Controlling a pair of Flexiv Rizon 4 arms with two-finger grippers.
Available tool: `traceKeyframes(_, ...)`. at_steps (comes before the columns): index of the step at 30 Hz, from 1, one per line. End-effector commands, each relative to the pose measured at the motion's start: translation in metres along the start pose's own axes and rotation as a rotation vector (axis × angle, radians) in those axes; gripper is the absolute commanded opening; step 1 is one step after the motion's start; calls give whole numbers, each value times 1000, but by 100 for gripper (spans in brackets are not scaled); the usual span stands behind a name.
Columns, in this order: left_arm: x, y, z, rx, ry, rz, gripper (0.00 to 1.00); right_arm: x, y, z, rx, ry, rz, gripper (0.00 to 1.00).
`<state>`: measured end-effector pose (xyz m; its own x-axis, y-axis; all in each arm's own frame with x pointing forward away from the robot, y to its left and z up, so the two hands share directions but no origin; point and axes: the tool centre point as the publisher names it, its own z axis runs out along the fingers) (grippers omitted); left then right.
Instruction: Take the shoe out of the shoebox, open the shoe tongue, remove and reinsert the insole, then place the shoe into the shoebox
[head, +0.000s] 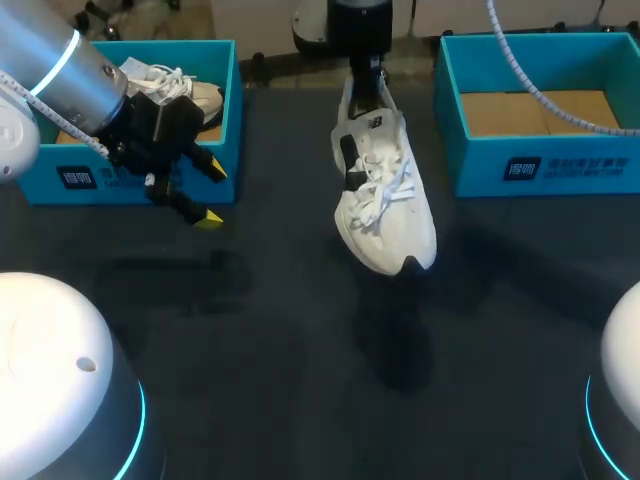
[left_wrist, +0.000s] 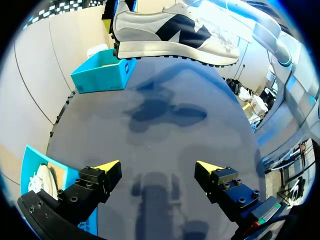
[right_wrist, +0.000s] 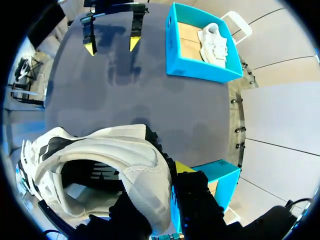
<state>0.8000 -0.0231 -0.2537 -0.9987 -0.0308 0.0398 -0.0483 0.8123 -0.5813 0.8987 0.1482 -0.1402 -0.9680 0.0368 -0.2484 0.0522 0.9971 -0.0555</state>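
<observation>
the white shoe (head: 385, 195) is held in the air above the middle of the desk (head: 250, 340), sole downward, with its toe pointing away from the arm that carries it. the right jaws are closed on the heel rim: one finger is seen outside the heel and the other, it seems, lies inside the opening. the left jaws are spread wide with nothing between them, and their yellow tips (left_wrist: 107, 165) hover over bare desk just beside the left shoebox (head: 228, 150), in which a second shoe (head: 175, 85) lies. no shoe is seen in the right shoebox (head: 545, 165)

the main risk is judged to be the grip. only a thin, soft edge of the heel is pinched, and the whole length of the shoe juts out from it, so the shoe could be swung, twisted or shed if it is carried quickly. if it is lowered unevenly it may be tipped onto its side, leaving tongue and insole badly presented. the loose laces could be snagged when the tongue is approached by the left jaws, so that the shoe is dragged rather than opened. a clash of the two arms is also possible once both are brought over the shoe
</observation>
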Motion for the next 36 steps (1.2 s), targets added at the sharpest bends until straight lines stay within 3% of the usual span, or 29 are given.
traceKeyframes(1,1,0,0,-3,-1,0,100,0,-1,-1,-2,0,0,0)
traceKeyframes(10,1,0,0,-3,-1,0,100,0,-5,1,-15,11,-10,0)
traceKeyframes(20,1,0,0,-3,-1,0,100,-37,-37,22,-61,38,-77,0)
traceKeyframes(30,1,0,0,-3,-1,0,100,-74,-73,32,-42,26,-210,0)
traceKeyframes(36,1,0,0,-3,-1,0,100,-89,-117,37,-23,6,-190,0)
